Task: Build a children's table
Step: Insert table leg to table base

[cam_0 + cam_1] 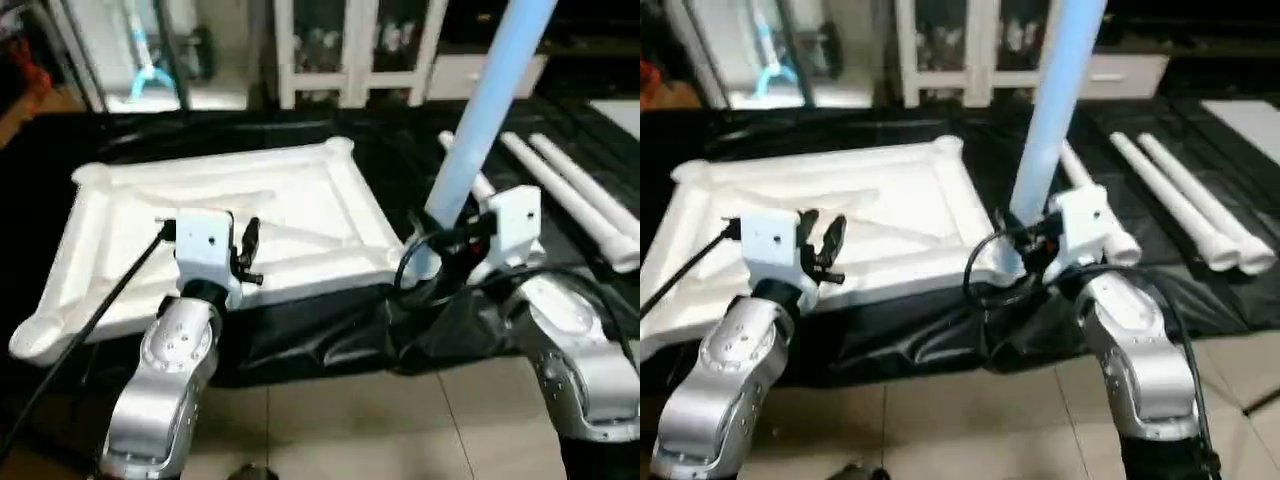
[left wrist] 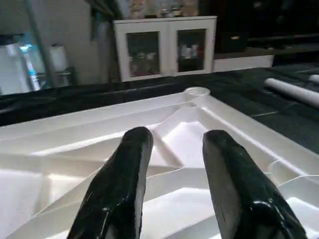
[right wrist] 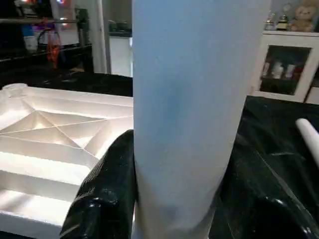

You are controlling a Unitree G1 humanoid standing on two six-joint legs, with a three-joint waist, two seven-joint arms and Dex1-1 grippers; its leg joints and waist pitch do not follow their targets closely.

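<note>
Black sheeting [image 1: 330, 330] covers the work area over a beige tiled floor [image 1: 400, 420], and at the back stands a white glass-door cabinet [image 2: 164, 47].

On the sheeting lies the white table top [image 1: 300, 215], underside up, its diagonal ribs showing and a round socket [image 2: 197, 91] at the far corner. It sits left of centre, stretching from near the robot toward the cabinet.

Over on the left, the left gripper [image 2: 172, 174] hangs above the near part of the top, its two black fingers [image 2: 124, 179] standing apart with nothing between them, just ribbed plastic beneath. A black cable [image 1: 90, 320] trails from the wrist back toward the robot.

Now the right side: the right gripper [image 3: 174, 199] is clamped around a white leg [image 1: 480, 120], one black finger [image 3: 107, 189] pressed against each side of the tube. The leg stands nearly upright, leaning a little to the right as it rises out of the head view. Its lower end is at the near right corner of the top; whether it is seated in that corner's socket cannot be told, since the gripper and cabling hide it.

Farther right, three more legs [image 1: 1185, 200] lie on the black sheeting, side by side and angled away from the robot, clear of the table top. One of them [image 1: 1090, 195] passes just behind the right wrist.
</note>
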